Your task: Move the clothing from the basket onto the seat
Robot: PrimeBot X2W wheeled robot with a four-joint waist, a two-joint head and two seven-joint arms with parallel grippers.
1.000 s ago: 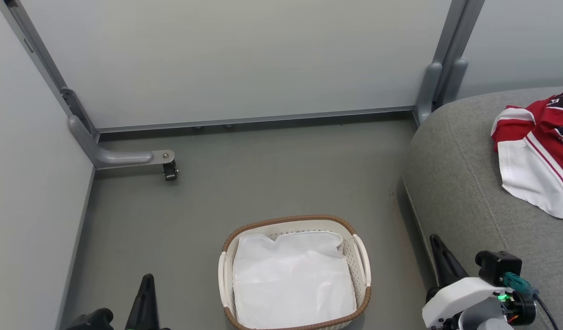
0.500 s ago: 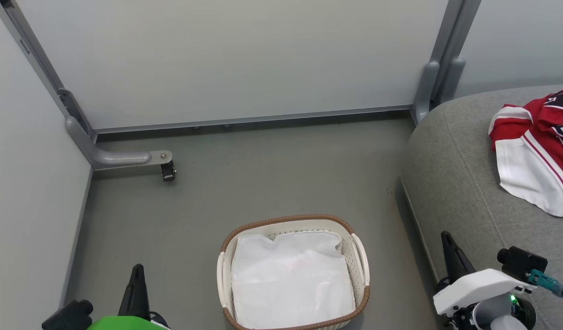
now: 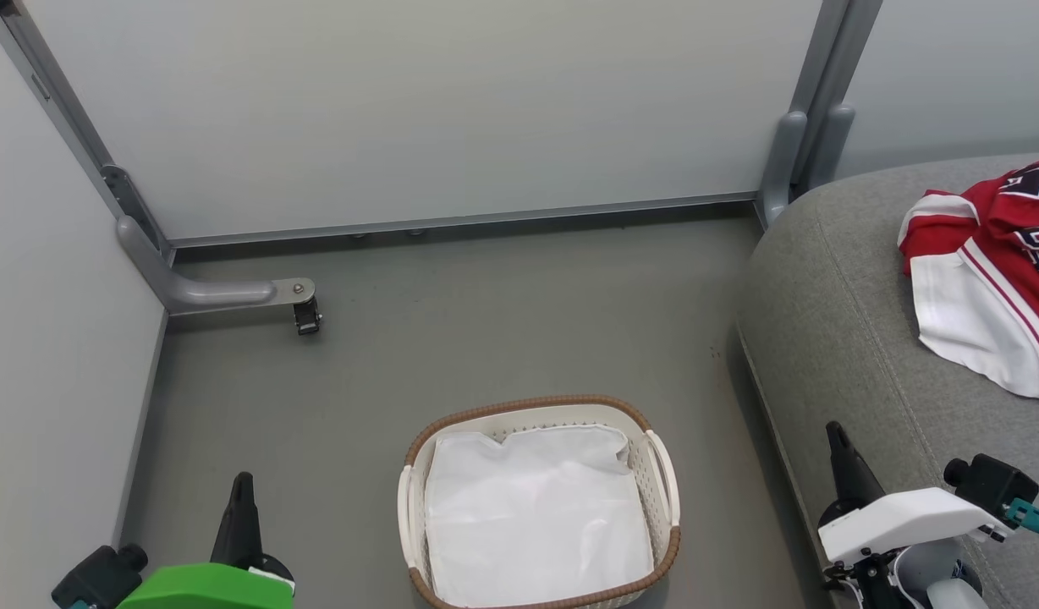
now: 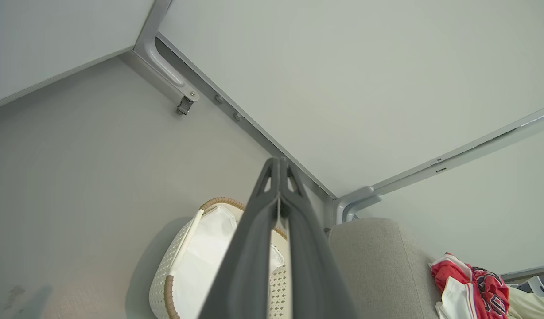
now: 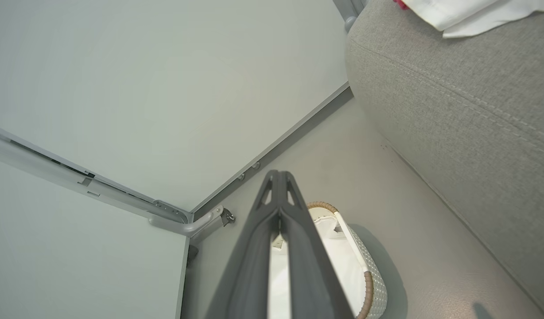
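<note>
My left end effector (image 3: 243,486) hangs low at my left side, its two dark fingers pressed together tip to tip, gripping nothing; along my left wrist view (image 4: 278,166) they run as one closed wedge with just a thin slit lower down. My right end effector (image 3: 841,440) is in the same state, fingers drawn flat against each other (image 5: 278,177) and empty, raised just beside the front edge of the seat (image 3: 832,338).

Between the two, on the grey floor (image 3: 452,321), stands the basket (image 3: 536,404), white and perforated with a brown woven rim. A plain white cloth sheet (image 3: 536,516) lies flat across its inside. Neither end effector touches the basket; both hang apart from it, one to each side.

The clothing (image 3: 993,245) lies on the seat, well to my right: a crumpled red jersey heap with white trim, striped edges and dark lettering, running out past the right border of the head view. My left wrist view catches it beyond the cushion's rounded corner (image 4: 471,283).

Pale partition panels (image 3: 443,110) close off the far side, and a grey metal foot with a small caster (image 3: 304,313) rests on the floor at the left corner.
</note>
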